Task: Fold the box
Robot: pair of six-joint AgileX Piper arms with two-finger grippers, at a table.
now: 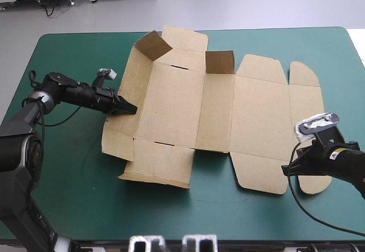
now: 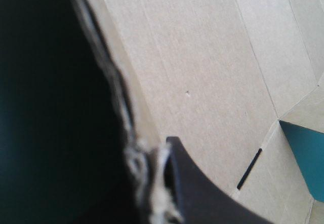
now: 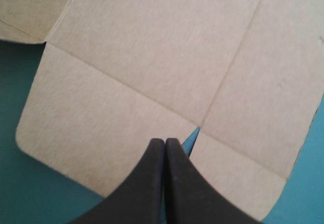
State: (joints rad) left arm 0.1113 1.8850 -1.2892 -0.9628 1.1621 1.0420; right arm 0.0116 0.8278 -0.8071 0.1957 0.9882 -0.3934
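Over the right end of the box, the right gripper [image 3: 165,140] has its black fingers pressed together into one point with nothing between them. The tip sits at the little notch [image 3: 191,137] where the teal-green cover peeks out between the near lid flap [image 1: 256,172] and the rounded end tab [image 1: 311,92]. Can't tell if it actually touches the board.

The box [image 1: 256,109] is a brown cut sheet lying mostly flat across the middle of the worktop. Its long axis runs left to right, parallel to the near and far edges, and the rounded end points at the right edge. On the left half, the near wall flap [image 1: 157,163] lies out toward the near edge, with a thin slot [image 1: 162,143] along its fold.

Further in, the left gripper [image 1: 131,109] reaches in from the left edge and is pinching the left side wall [image 1: 121,129] of the box. In the wrist view the frayed board edge runs up right against the one finger [image 2: 202,183] I can see. The other side of the board is just dark.

Toward the far edge, two small flaps stand up off the sheet. One is at the far left corner of the base [image 1: 153,44], and the other [image 1: 219,62] is near the middle of the sheet. The far wall panel [image 1: 185,38] is behind them.
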